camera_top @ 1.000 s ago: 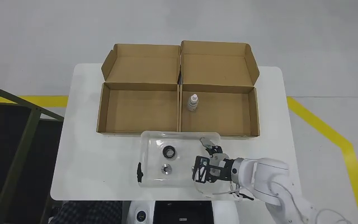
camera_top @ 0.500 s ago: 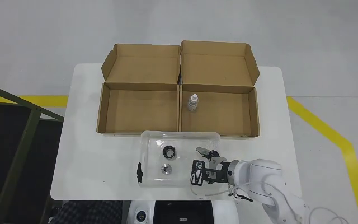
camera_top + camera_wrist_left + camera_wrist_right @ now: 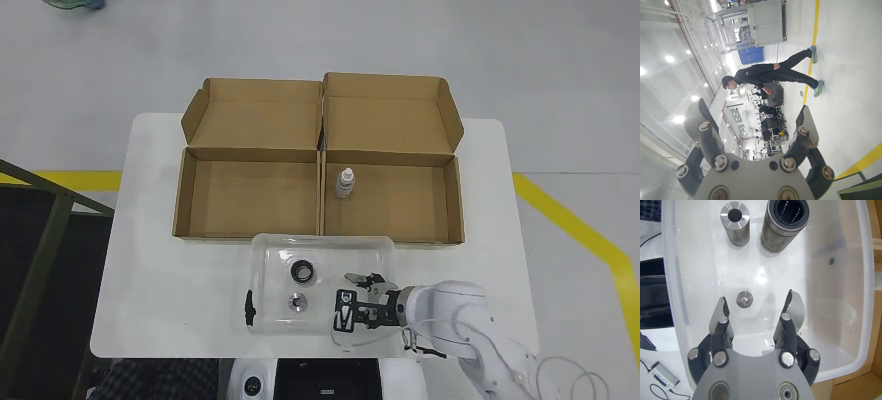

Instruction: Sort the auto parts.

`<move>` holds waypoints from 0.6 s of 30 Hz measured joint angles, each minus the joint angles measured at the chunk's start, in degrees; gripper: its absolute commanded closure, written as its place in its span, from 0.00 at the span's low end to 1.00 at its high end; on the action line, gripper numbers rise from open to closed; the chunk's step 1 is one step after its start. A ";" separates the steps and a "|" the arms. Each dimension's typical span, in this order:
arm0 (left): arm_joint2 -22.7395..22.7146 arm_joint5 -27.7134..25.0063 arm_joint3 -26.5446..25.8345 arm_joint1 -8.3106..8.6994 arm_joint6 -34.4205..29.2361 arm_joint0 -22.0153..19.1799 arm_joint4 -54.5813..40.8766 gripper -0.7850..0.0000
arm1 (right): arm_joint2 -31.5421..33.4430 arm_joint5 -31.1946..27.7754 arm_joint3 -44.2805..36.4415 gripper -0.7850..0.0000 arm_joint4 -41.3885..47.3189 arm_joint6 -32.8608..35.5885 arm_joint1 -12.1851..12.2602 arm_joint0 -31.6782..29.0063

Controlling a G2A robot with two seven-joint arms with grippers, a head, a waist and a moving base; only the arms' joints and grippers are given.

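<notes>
White bench point(image 3: 160, 290) is carrying cardboard boxes point(image 3: 250, 195) across the upper middle and a clear bin point(image 3: 320, 238) at lower centre. Right pincer point(image 3: 756, 296) is hanging spread wide inside the bin, straddling a small metal stud point(image 3: 744, 301) lying on its floor. Guessing it's lining up the pick, so next it's needing to drop and close. Left pincer point(image 3: 752, 110) is sitting spread too, pointing off into the room.

The surface point(image 3: 160, 290) is white. The left box point(image 3: 250, 195) and right box point(image 3: 395, 205) are plain cardboard brown, and the bottle point(image 3: 344, 182) is whitish. The bin point(image 3: 836, 294) is milky translucent white. In it, the sleeve point(image 3: 735, 224) is brushed silver-grey with a black bore. The bearing point(image 3: 783, 226) is mottled dark grey with a black rim, and the small part point(image 3: 744, 299) is shiny silver. The right pincer point(image 3: 756, 297) has silver fingers with black ridged pads. The floor stripe point(image 3: 570, 215) is yellow.
</notes>
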 measured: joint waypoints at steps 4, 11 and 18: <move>0.00 0.00 0.00 0.00 0.00 0.00 0.00 0.00 | -1.18 0.08 1.10 0.51 0.79 1.00 -0.02 1.13; 0.00 0.00 0.00 0.00 0.00 0.00 0.00 0.00 | -2.68 0.30 2.86 0.59 2.36 2.35 -0.03 2.85; 0.00 0.00 0.00 0.00 0.00 0.00 0.00 0.00 | -3.80 0.03 4.53 0.91 4.67 3.05 0.04 4.29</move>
